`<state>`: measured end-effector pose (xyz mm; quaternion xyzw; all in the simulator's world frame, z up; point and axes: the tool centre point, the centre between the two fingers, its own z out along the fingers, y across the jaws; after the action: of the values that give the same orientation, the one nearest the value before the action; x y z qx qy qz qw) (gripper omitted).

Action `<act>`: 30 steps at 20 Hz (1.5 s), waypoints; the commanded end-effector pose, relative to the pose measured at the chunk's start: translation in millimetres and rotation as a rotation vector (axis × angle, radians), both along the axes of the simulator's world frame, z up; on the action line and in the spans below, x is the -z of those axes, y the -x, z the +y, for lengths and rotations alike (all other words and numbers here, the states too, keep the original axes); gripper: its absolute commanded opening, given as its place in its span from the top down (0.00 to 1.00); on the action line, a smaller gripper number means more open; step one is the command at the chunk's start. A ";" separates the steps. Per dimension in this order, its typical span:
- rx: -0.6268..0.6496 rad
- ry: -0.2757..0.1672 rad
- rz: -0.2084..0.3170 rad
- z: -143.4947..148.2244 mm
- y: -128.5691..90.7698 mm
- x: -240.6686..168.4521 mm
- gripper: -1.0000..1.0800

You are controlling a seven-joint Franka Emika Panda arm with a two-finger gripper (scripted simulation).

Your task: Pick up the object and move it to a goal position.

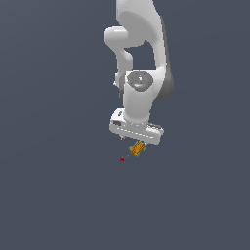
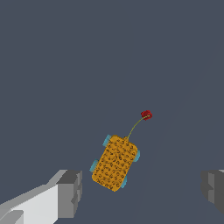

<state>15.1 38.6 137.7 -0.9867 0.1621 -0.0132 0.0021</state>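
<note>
One white arm [image 1: 141, 53], reaching down from twelve o'clock of the exterior view, ending in one gripper [image 1: 137, 146]. One object [image 1: 137, 148], one red blob [image 1: 122, 159], one thin line [image 1: 128, 155] joining them. Plain dark grey-blue ground [image 1: 53, 195] throughout.

Gripper [image 2: 140, 188]: two grey fingers [image 2: 70, 192], spread wide, one on each side of the wrist view, nothing pinched; clear gap between each finger and the object.

Object [image 2: 115, 162]: tiny orange-yellow block, rounded-rectangular, top face covered in a fine ridged or pitted pattern; four small cyan tabs along the long edges, two per side. Far smaller than the gripper housing above it.

Position: in the exterior view, directly beneath the gripper at about six o'clock from the wrist, appearing just under the white housing. Contact with the ground or height above it: cannot tell.

Orientation: in the exterior view, long axis running roughly from one o'clock to seven o'clock, with the line leaving the seven o'clock end. Red blob [image 2: 146, 115] at about eight o'clock from the block, near it, apart from it. Line [image 2: 134, 126] slightly curved, attached at one short end.
</note>
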 end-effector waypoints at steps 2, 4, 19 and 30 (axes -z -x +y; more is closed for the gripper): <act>0.101 -0.005 0.006 1.7 0.6 15.4 0.04; 0.158 -0.007 0.010 2.5 1.1 24.2 0.04; 0.452 -0.007 0.025 4.8 5.4 68.5 0.04; 0.474 -0.007 0.027 5.0 6.1 78.0 0.04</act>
<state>9.3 43.6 62.9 -0.9212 0.3891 -0.0003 0.0002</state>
